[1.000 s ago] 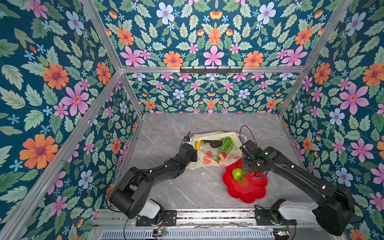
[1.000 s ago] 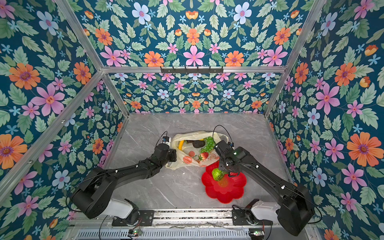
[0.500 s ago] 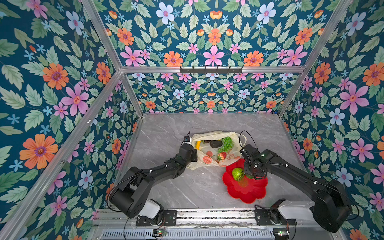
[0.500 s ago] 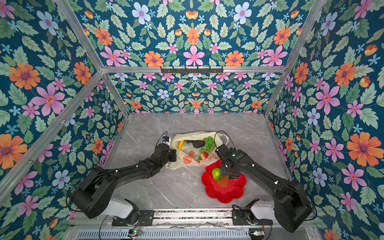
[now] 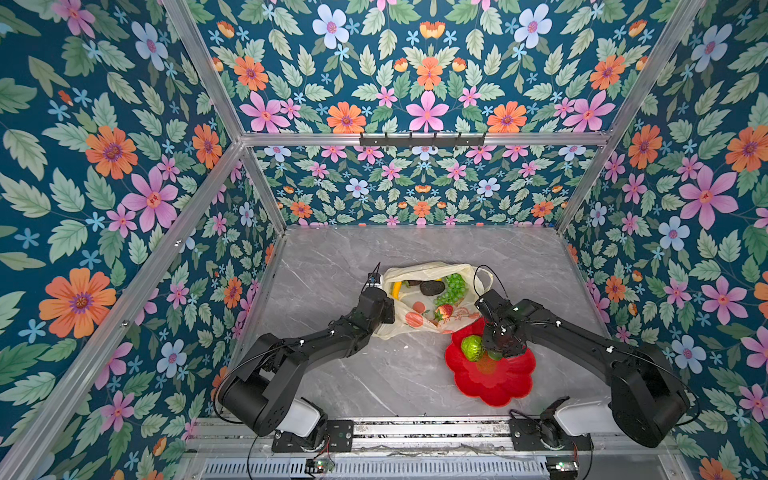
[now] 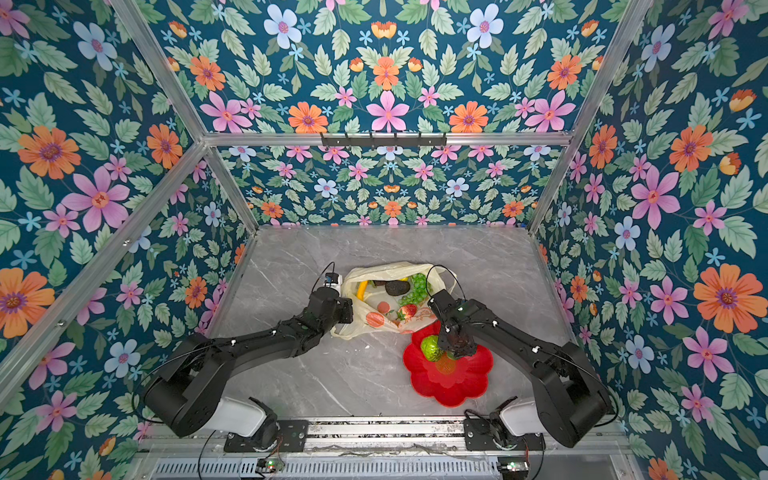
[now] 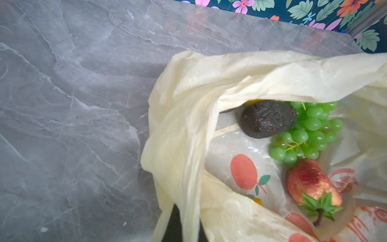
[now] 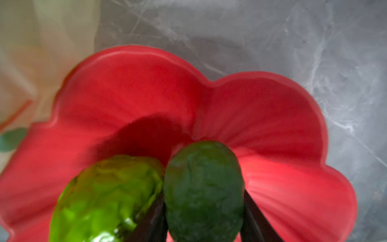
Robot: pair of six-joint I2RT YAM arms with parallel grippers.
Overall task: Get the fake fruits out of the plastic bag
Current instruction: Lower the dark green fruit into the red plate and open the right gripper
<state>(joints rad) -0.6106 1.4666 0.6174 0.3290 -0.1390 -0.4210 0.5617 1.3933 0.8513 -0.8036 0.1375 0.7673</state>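
A grey marble table point(image 5: 332, 374) carries everything. On it, mid-table, lies the plastic bag point(image 5: 390, 330) point(image 7: 184, 125), its mouth gaping upward. Just in front of it, toward the right arm, the red dish point(image 5: 498, 386) point(image 8: 146, 83) touches or slightly overlaps the bag's near edge.

The left gripper point(image 5: 388, 309) sits at the bag's left rim with its jaws closed on the film, which runs taut toward it in the left wrist view. The right gripper point(image 8: 203, 193) hangs low over the dish, its jaws clamped on either side of a dark green fruit point(image 8: 203, 188); whether that fruit touches the dish cannot be told.

Inside the bag lie a grape bunch point(image 5: 453, 289) point(image 7: 310, 130), a dark avocado point(image 5: 432, 287) point(image 7: 269, 118) against it, a banana point(image 5: 397, 289) by the left wall and a strawberry point(image 5: 444, 311) point(image 7: 312, 184) nearer the front. A bumpy green fruit point(image 5: 472, 347) point(image 8: 104, 199) rests in the dish, just beside the held one
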